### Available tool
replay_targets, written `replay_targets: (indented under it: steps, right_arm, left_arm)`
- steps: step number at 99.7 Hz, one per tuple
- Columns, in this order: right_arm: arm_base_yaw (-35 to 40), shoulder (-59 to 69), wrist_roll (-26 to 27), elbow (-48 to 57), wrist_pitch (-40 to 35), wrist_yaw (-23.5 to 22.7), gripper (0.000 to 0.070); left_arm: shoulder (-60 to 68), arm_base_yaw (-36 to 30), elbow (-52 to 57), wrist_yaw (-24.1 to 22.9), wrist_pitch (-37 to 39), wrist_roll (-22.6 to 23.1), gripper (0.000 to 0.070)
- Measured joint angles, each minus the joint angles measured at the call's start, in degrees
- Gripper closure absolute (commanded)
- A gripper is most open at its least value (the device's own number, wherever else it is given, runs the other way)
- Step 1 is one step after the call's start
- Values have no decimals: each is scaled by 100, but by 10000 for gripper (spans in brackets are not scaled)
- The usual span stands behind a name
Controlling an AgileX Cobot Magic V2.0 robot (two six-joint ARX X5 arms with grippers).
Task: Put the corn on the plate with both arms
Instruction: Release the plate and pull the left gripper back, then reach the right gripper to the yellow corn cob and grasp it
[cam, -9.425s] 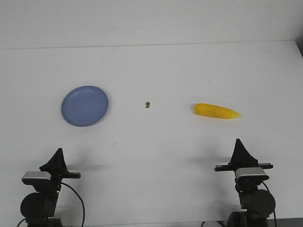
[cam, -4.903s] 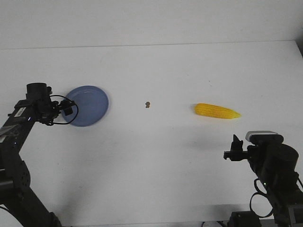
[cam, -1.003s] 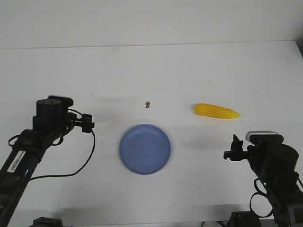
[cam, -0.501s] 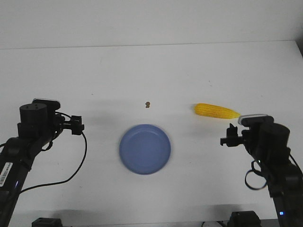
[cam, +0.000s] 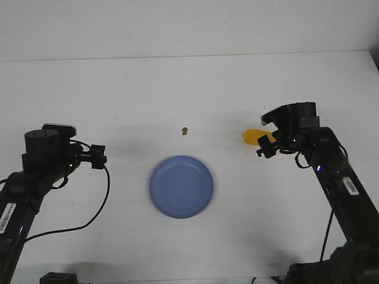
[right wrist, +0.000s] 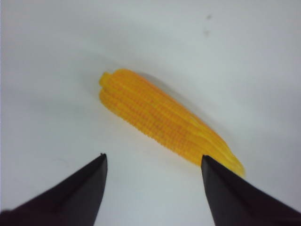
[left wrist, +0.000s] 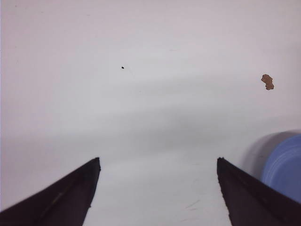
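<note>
The right pincer [right wrist: 153, 188] has moved over the corn [right wrist: 164, 120], wide open. The left pincer [left wrist: 157, 193] waits open beside the plate [cam: 181, 186]. Grabbing seems next.

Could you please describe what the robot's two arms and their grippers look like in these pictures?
Both arms are black, with chunky cylindrical joints. The left arm carries a silver-grey block on top, a white label low on its link and a looping black cable. The right arm has a white label and a small blue light. The left gripper and right gripper each have two dark, pointed fingers.
</note>
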Motion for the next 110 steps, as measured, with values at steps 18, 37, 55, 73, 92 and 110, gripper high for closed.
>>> replay_targets:
  steps: [18,37,55,73,92,110]
  right_arm:
    - [44,396,-382,48,11,-127,194]
    - [50,568,-682,66,334,-133,193]
    - [48,750,-890,66,614,-131,193]
    - [20,1169,-962,79,684,-127,193]
    - [-114,1405,-990,149,988,-131,193]
    - [-310,1609,-977,142,1062,-129,226]
  left_arm:
    - [0,0,0,-2,0,-20,185]
    - [0,0,0,-2,2,-26,186]
    - [0,-26,0,2,26,-42,186]
    - [0,-70,-2,9,39,-61,186]
    - [0,-85,-2,15,39,-61,186]
    - [0,-85,-2,15,39,-63,186]
